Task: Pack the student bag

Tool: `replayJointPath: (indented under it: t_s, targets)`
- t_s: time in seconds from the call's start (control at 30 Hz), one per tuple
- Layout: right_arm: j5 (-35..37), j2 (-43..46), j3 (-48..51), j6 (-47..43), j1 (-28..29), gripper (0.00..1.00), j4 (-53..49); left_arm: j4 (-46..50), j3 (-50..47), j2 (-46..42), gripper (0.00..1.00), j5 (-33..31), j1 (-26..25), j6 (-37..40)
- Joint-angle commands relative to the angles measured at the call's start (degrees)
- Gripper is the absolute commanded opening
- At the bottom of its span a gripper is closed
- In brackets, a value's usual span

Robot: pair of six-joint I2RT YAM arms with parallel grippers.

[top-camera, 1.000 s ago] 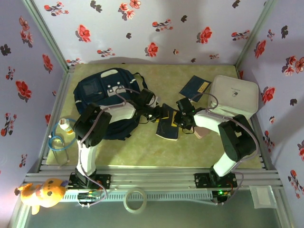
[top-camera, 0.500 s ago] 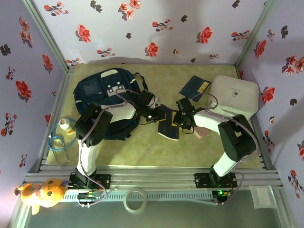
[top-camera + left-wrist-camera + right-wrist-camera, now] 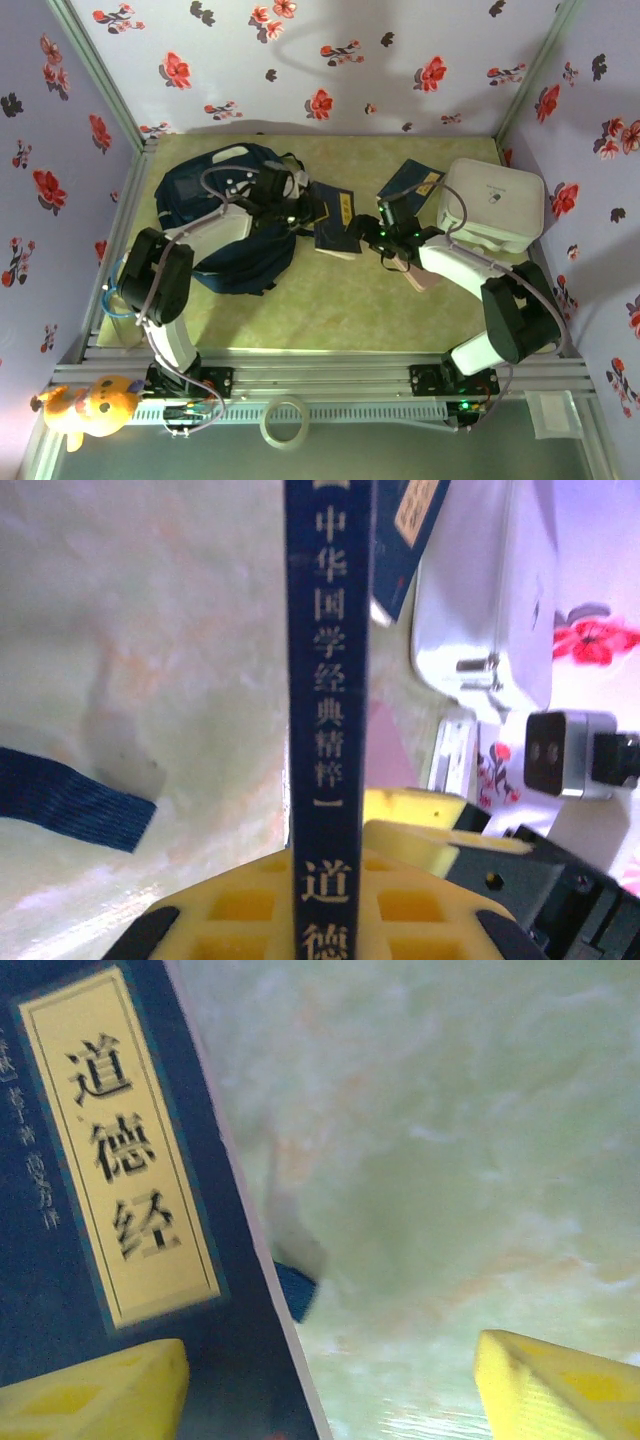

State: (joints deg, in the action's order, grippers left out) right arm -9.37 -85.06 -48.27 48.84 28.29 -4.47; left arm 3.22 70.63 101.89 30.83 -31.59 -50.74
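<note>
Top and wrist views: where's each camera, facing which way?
Top: above and behind the bases, looking down on the table; left arm, right arm, backpack, white box.
Left wrist: on the left gripper, facing along the clamped book toward the white box; yellow fingers show.
Right wrist: on the open right gripper, facing down at the table; yellow fingers show.
Shared: both wrist views show that book.

Clutter around the table's edges
A white rounded-square box (image 3: 493, 203) sits at the far right corner. An orange plush toy (image 3: 95, 405) lies at the near left corner, a tape roll (image 3: 262, 422) on the near ledge, and a clear bottle (image 3: 120, 322) at the left edge.
</note>
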Motion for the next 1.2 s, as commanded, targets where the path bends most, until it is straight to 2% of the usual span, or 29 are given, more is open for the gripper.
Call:
replayJointPath:
  t_s: [0.0,0.23,0.37,0.53,0.7,0.87,1.17]
  targets:
    - [-4.77,0.91,-0.12,5.11,-0.6,0.81,6.68,-4.59,1.94,-2.3,0.0,-2.0,2.03,-2.81]
    - [-9.54,-1.08,3.54,21.02,-1.23,0.89,28.57,-11.7,5.87,-1.34,0.0,-3.87,3.81,-11.37]
    - [-10.6,-4.47,3.75,30.9,-1.29,0.89,37.03,-12.29,6.23,-2.17,0.0,-6.77,3.96,-15.56]
    - [-11.65,-9.33,4.99,41.31,-1.21,0.88,54.07,-17.28,5.22,-2.64,0.0,-7.67,3.99,-20.67]
    - [-10.47,-12.56,5.05,46.75,-1.2,0.85,64.57,-19.2,5.07,-2.04,0.0,-7.54,3.8,-23.24]
    - [-9.35,-13.05,4.46,47.53,-1.06,0.81,67.31,-19.63,4.34,-2.15,0.0,-8.13,3.82,-24.84]
    - [-6.61,-7.67,5.9,42.75,-1.11,0.54,62.23,-18.04,2.81,-3.36,0.0,-9.17,3.87,-24.44]
